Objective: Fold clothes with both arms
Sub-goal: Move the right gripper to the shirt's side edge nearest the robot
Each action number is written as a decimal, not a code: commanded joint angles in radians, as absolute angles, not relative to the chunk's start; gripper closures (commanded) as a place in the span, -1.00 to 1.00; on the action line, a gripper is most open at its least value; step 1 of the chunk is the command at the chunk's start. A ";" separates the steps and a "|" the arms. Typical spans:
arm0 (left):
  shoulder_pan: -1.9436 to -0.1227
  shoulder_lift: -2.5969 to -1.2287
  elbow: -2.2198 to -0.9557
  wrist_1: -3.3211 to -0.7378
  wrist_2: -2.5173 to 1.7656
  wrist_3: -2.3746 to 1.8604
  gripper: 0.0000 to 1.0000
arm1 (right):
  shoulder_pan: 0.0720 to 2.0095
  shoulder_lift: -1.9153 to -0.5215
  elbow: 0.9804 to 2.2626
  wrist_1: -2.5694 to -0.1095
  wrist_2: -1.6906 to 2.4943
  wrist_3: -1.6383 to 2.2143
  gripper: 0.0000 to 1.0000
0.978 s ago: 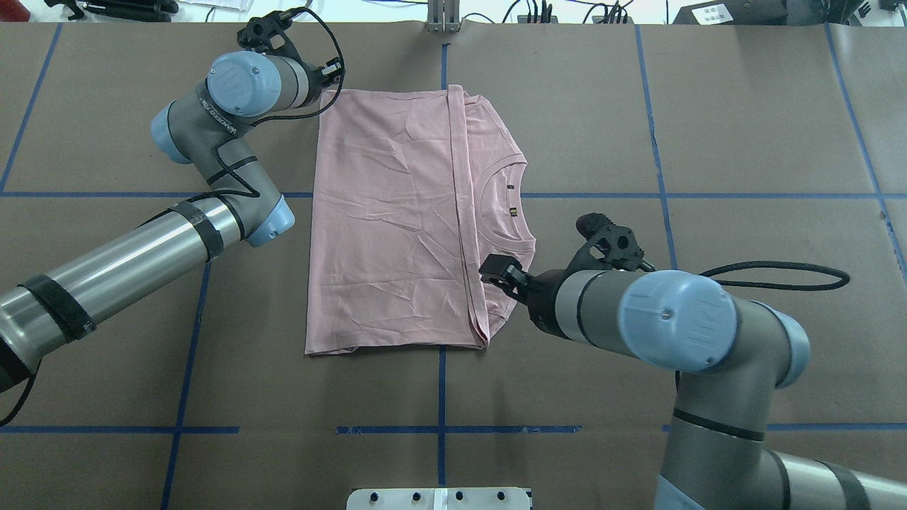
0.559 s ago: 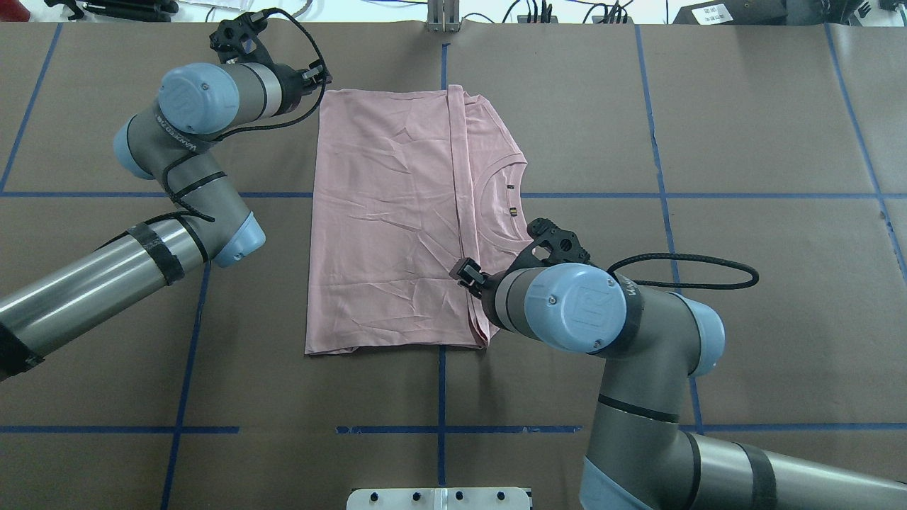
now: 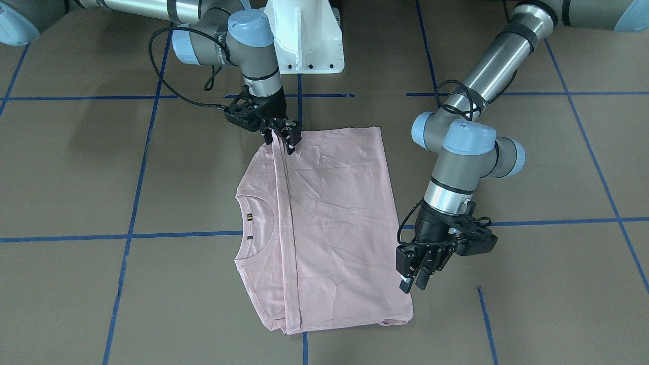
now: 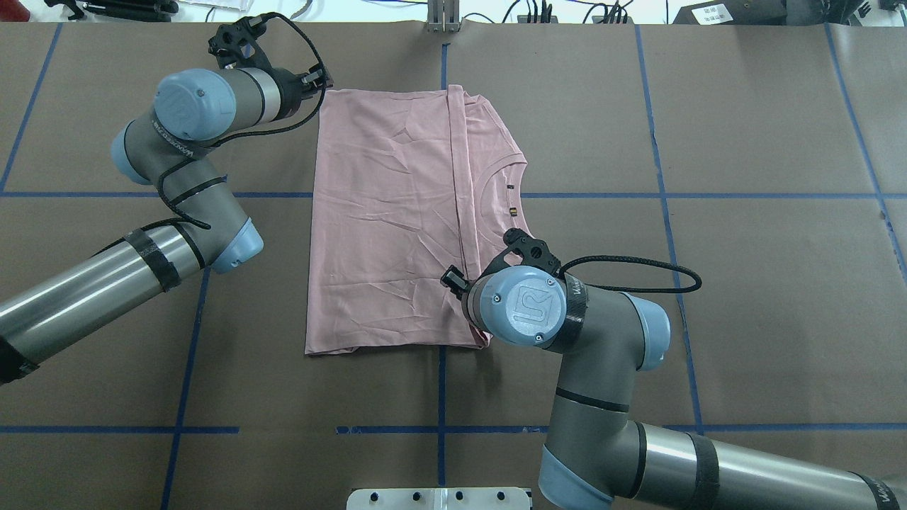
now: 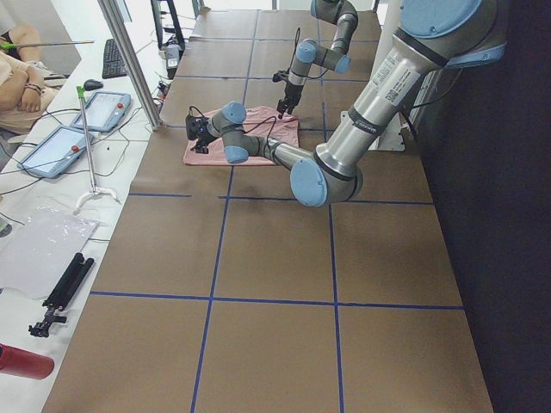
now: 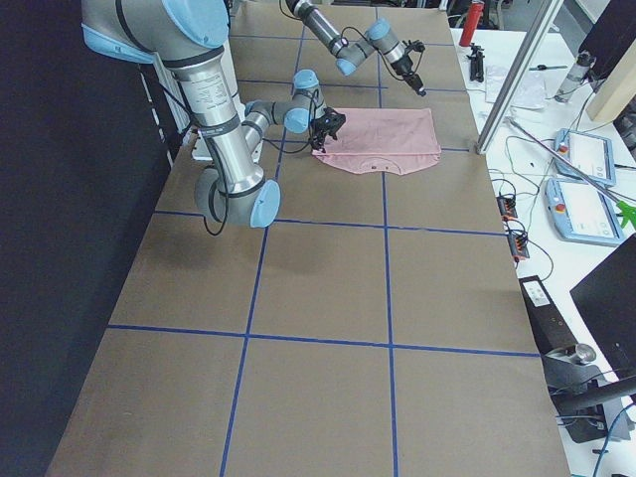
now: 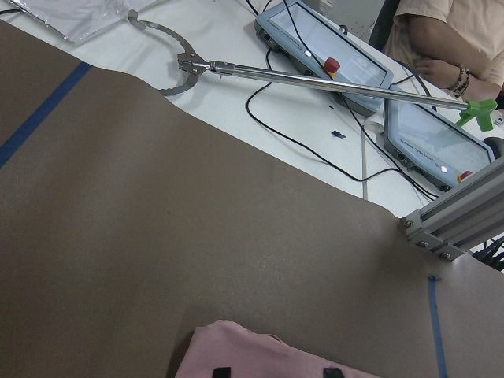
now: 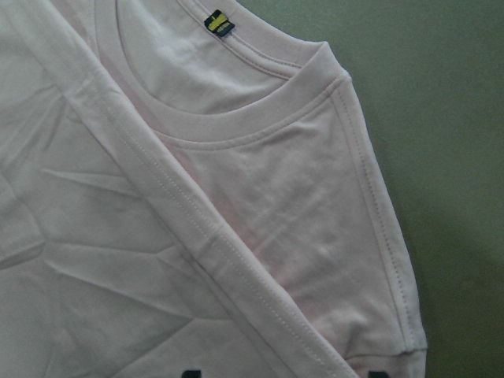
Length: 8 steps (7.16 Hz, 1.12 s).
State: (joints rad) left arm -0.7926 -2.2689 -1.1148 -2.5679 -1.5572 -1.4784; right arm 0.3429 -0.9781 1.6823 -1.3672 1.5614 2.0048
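The pale pink T-shirt (image 4: 390,227) lies flat on the brown table, folded lengthwise, front side up, with its ribbed collar (image 4: 496,205) showing; it also shows in the front view (image 3: 334,228). The print is hidden. My left gripper (image 4: 317,79) is open at the shirt's far left corner; in the left wrist view that corner (image 7: 244,354) lies between the fingertips. It also shows in the front view (image 3: 413,279). My right gripper (image 4: 453,278) is open and low over the folded edge near the shirt's near side, by the sleeve (image 8: 370,260); it also shows in the front view (image 3: 285,138).
The white pedestal base (image 3: 304,40) stands at the robot's side of the table. An aluminium post (image 4: 443,18) stands at the far edge. Beyond that edge lie teach pendants (image 7: 323,47), cables and a metal reacher tool (image 7: 315,79), with an operator (image 7: 449,31) seated there.
My right arm has swung left and brought its gripper from beside the sleeve onto the folded edge. My left gripper has risen slightly over the shirt's far left corner.
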 commanded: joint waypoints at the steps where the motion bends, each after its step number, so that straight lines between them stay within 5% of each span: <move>1: -0.792 -2.267 -1.121 -2.568 -1.559 -1.479 0.00 | 0.341 -0.979 1.687 -1.432 1.562 2.006 -0.71; 8: -0.761 -2.261 -1.167 -2.556 -1.557 -1.493 -0.02 | 0.318 -0.986 1.675 -1.436 1.560 2.006 -0.64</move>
